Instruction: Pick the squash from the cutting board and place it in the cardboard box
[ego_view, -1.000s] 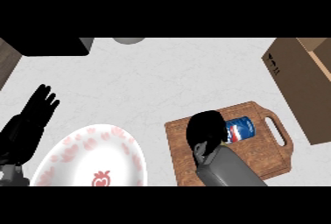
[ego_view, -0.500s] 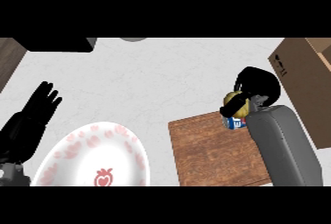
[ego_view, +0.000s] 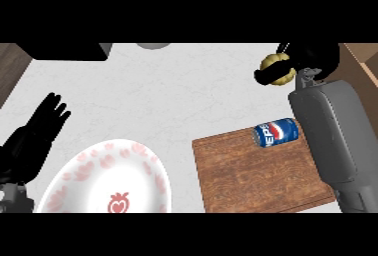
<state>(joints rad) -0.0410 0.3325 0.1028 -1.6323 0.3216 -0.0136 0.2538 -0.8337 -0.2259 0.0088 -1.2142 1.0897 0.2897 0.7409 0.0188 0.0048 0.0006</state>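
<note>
On the pale marble counter (ego_view: 184, 85), the right hand (ego_view: 299, 62) had its fingers curled round the yellow squash (ego_view: 275, 62), held off the cutting board (ego_view: 258, 172), the cardboard box (ego_view: 362, 62) lying just to its right.

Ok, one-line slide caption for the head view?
Right hand carries the squash toward the cardboard box; soda can lies on the cutting board.

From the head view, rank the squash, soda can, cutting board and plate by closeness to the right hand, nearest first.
1. Squash: held in the right hand, upper right, near the cardboard box.
2. Soda can: lying on the board's upper right corner, below the hand.
3. Cutting board: lower right of centre.
4. Plate: lower left, farthest.
</note>
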